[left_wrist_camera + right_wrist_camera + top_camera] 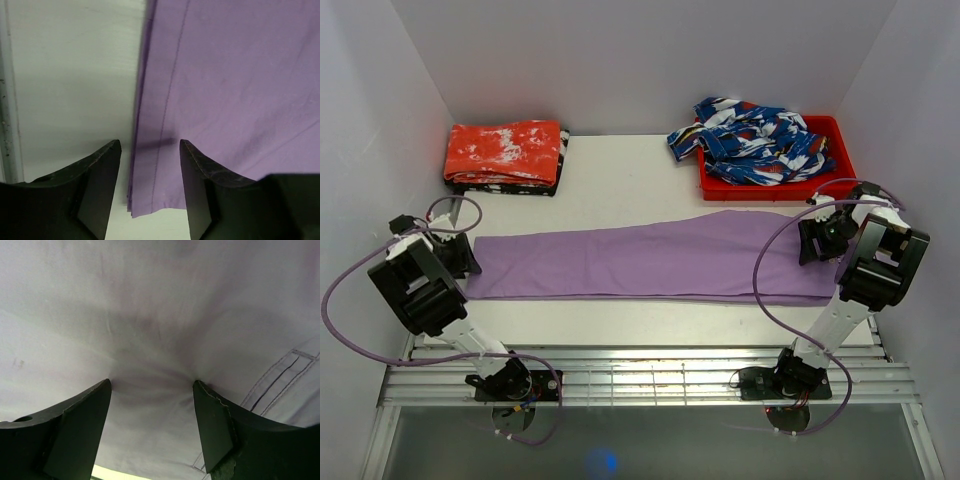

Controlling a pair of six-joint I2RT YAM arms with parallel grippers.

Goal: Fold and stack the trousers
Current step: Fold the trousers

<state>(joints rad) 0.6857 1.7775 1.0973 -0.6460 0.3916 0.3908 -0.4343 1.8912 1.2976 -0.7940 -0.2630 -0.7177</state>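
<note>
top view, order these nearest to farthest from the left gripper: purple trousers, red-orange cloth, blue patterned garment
1. Lilac-purple cloth trousers: their left end lies right at the left gripper.
2. Folded red-orange cloth with white blotches: back left, behind the gripper.
3. Blue-white-red patterned garment: back right, in the red plastic tray.

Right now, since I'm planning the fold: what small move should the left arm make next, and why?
Probably shut the left gripper on the trousers: its open jaws straddle their layered edge near a corner, and they lie flat, full length.
</note>
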